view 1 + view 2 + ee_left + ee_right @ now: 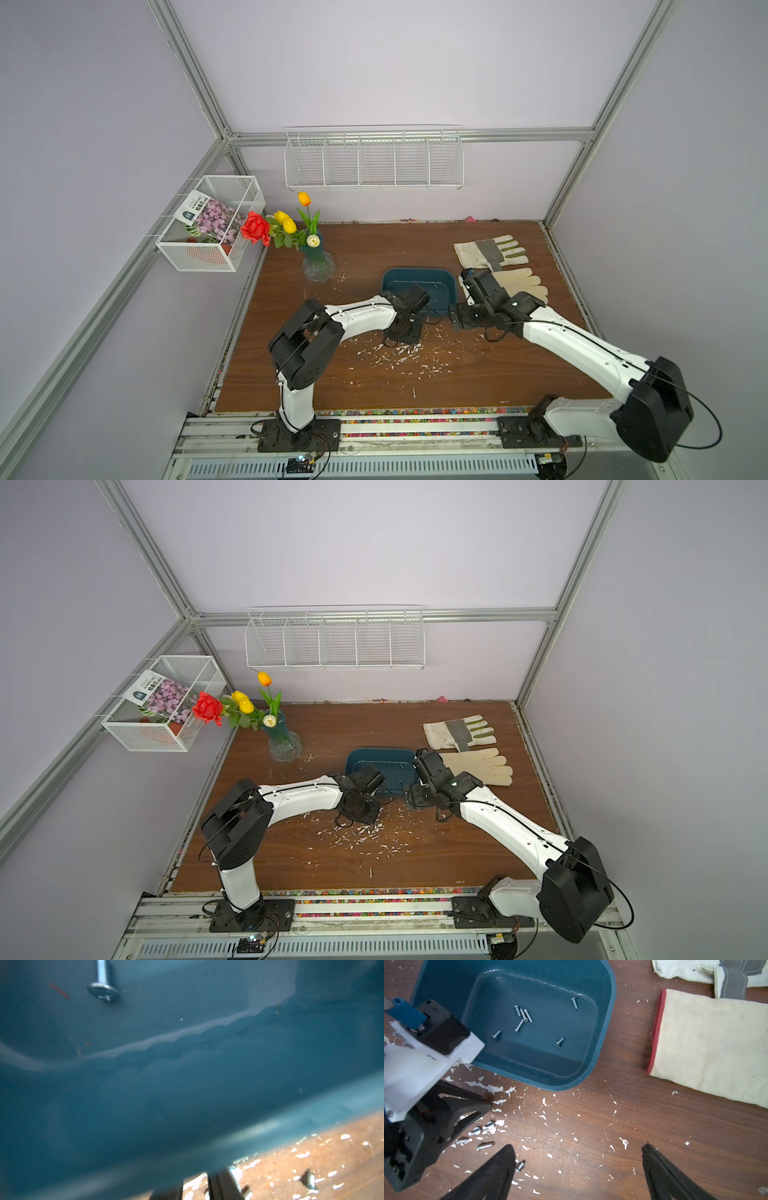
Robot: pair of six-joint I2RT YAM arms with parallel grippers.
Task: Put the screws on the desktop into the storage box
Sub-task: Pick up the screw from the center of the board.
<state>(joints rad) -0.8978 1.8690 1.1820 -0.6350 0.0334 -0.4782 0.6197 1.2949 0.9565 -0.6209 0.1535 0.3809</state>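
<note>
Right wrist view: brown worktop [633,1115], flecked white, fills part of the frame. Cream glove [706,1043] lies right of the teal storage box [542,980], apart from it; in both top views the box sits mid-worktop. Left gripper [484,1111] is down at the box's near side, toward its left corner, jaws nearly together; cannot tell whether they pinch anything. Right gripper [577,1150] hovers nearer than the box, jaws wide open. Screws [519,1025]: several lie inside the box; loose screws [484,1146] lie on the worktop beside the left jaws; one lone screw [414,392] rests toward the near edge.
</note>
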